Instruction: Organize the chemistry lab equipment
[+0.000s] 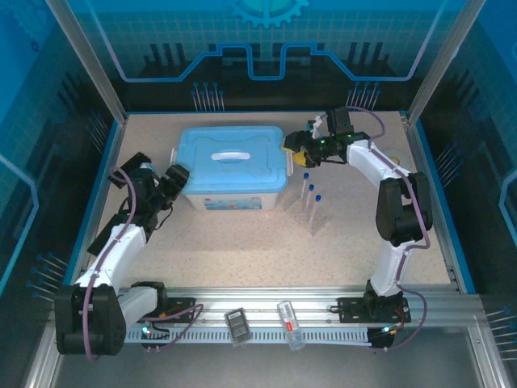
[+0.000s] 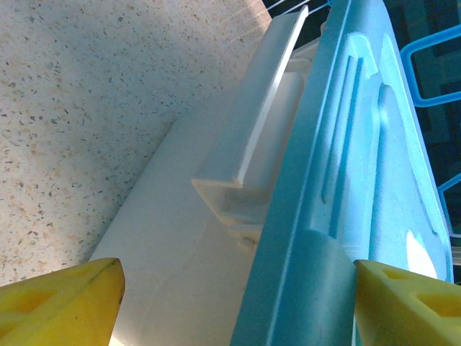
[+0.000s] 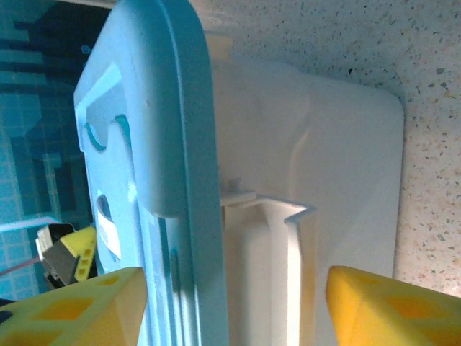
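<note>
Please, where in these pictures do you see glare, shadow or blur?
Top external: even bluish light, sharp. Left wrist: white glare patch on the light-blue lid, left claw fingertips blurred. Right wrist: the lid's near edge soft, white bin wall brightly lit.

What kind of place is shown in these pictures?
Probably a robot test cell staged as a lab bench: an aluminium frame with blue panels encloses a speckled table, where blue-capped tubes stand beside a lidded bin.

The lidded white bin [image 1: 234, 196] sits mid-table, three blue-capped tubes [image 1: 310, 199] upright beside it.
</note>
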Controlling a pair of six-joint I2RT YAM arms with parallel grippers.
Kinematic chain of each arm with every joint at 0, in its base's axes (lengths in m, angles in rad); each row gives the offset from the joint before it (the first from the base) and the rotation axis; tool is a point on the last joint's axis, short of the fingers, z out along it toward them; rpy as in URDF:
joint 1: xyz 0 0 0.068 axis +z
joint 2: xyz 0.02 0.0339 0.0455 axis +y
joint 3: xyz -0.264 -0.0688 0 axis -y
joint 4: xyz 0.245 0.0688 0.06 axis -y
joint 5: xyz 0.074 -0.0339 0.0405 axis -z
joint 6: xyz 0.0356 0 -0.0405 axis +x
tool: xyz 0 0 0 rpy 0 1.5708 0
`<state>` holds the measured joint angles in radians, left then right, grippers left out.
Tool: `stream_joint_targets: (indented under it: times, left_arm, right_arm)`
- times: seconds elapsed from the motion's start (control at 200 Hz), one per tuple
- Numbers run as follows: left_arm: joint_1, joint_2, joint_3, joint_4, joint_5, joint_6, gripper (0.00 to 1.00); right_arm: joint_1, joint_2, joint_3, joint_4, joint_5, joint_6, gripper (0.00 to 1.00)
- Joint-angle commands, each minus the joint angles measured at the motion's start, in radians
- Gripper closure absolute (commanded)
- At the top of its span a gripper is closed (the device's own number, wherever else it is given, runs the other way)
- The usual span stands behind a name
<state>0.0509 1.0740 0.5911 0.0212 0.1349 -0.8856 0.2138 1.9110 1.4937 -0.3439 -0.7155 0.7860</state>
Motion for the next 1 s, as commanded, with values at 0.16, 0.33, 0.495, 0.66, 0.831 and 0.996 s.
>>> stream_joint_targets:
  times: [0.16, 0.33, 0.495, 0.66, 0.831, 0.996]
  left_arm:
    - [0.0, 0.017, -0.014, -0.098, 0.016, 0.017, 0.15]
    - [0.054, 0.024, -0.007, -0.081, 0.055, 0.014, 0.1]
    - [0.114, 0.037, 0.007, -0.049, 0.093, 0.029, 0.08]
    - [0.159, 0.073, 0.013, 0.041, 0.13, 0.009, 0.08]
    - [0.164, 0.13, 0.041, 0.117, 0.172, -0.013, 0.08]
    - [0.164, 0.166, 0.054, 0.198, 0.185, -0.038, 0.07]
  right_arm:
    - [0.013, 0.013, -0.042, 0.095, -0.112, 0.035, 0.28]
    - [0.012, 0.044, -0.062, 0.176, -0.184, 0.093, 0.29]
    - [0.007, 0.044, -0.086, 0.258, -0.209, 0.151, 0.37]
    - [0.007, 0.035, -0.051, 0.185, -0.176, 0.101, 0.44]
    - [0.008, 0.018, -0.029, 0.136, -0.15, 0.074, 0.47]
    - [0.012, 0.015, -0.01, 0.122, -0.137, 0.072, 0.49]
